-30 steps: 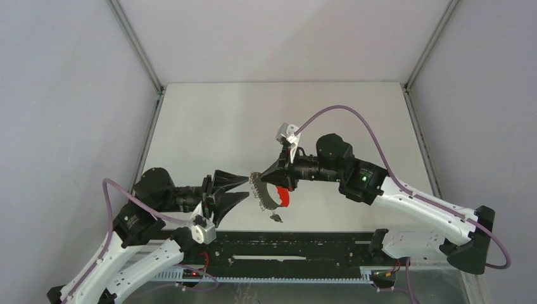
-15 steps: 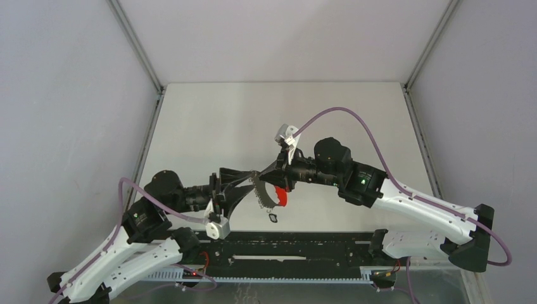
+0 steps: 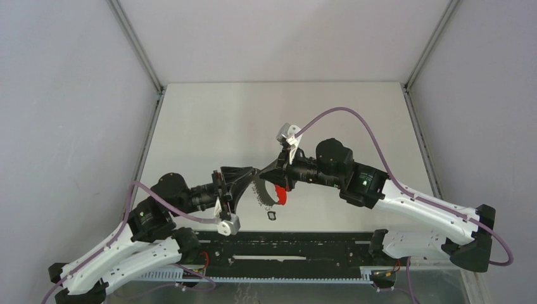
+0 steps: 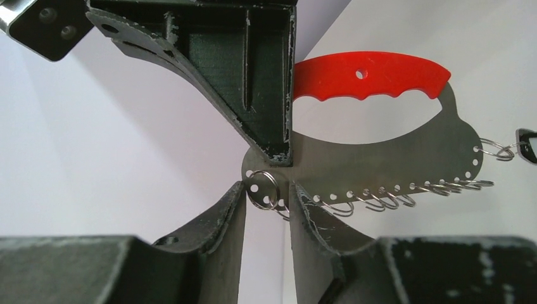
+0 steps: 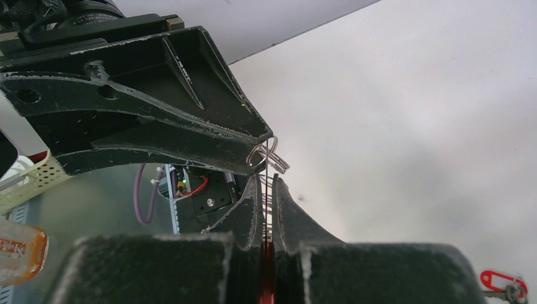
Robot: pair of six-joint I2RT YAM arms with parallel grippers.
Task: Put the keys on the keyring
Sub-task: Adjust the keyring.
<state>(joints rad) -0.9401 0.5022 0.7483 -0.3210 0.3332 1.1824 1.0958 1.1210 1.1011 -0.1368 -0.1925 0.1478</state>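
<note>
Watch the left gripper (image 3: pixel 252 177). Its 2 fingers stand partly spread on either side of the keyring (image 4: pixel 263 189), with 1 pad just beside the wire and the other apart from it, so nothing is pinched yet. If the pads meet off-centre, the thin ring will likely swing on its hole and slip out. They could also catch the edge of the metal plate (image 4: pixel 386 158) instead.

The right gripper (image 5: pixel 266 185) is pressed together on that plate's end, holding it above the tabletop (image 3: pixel 253 114) near the middle of the near edge. The hold is narrow, so a sideways tug from your left arm could pivot the plate. The neighbouring wire loops could also snag a fingertip.

The keys (image 5: pixel 508 293) seem to be the silvery bits beside a red tag (image 5: pixel 496 278) lying on the tabletop. They are well apart from the ring, and I cannot tell which edge they are nearest.

Count:
- 2 grippers
- 1 plate with 1 red handle (image 4: pixel 370 75)
- 1 ring between your fingers
- at least 6 more loops along the plate's edge (they overlap, so I cannot fix the number)
- 1 black tag (image 4: pixel 527 142) on the last loop
- 1 red tag
- keys too small to count
</note>
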